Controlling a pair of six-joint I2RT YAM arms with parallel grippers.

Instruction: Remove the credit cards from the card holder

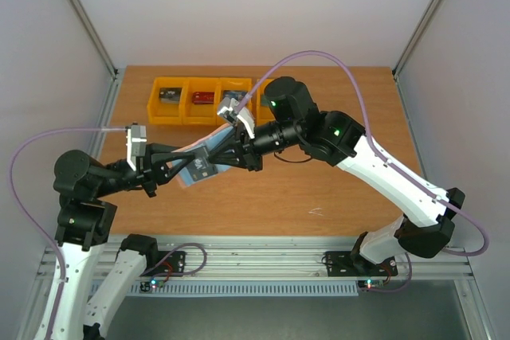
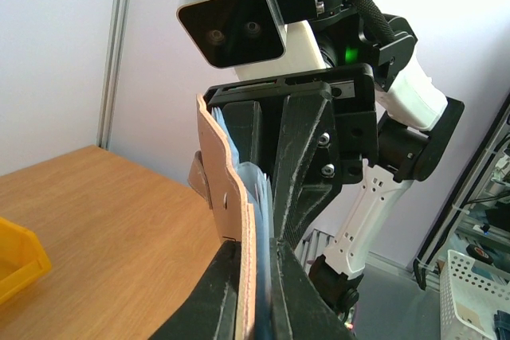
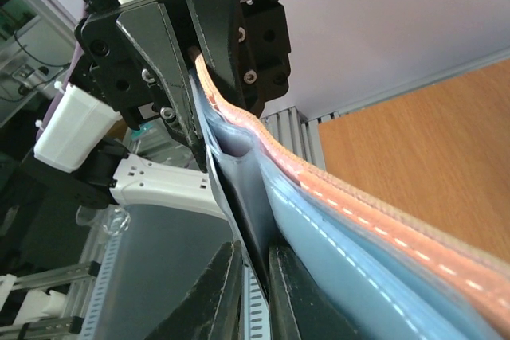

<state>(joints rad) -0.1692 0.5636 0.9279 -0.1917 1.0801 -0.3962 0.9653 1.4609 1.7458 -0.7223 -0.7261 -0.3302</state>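
Risk here is a tug-of-war: both claws are squeezing the card holder (image 1: 204, 158) flat, so they could be pinching its pockets shut, or it could be slipping out and dropping. It's hanging just in front of the orange bins (image 1: 179, 101), with the right gripper (image 1: 225, 151) pinching its bin-side end and the left gripper (image 1: 182, 171) pinching the far end. The credit cards aren't showing clearly.

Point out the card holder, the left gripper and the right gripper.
card holder (image 2: 227, 197), left wrist view, pinkish outer side.
left gripper (image 2: 255, 252), left wrist view, between its fingertips.
right gripper (image 3: 255, 254), right wrist view, between its fingertips.
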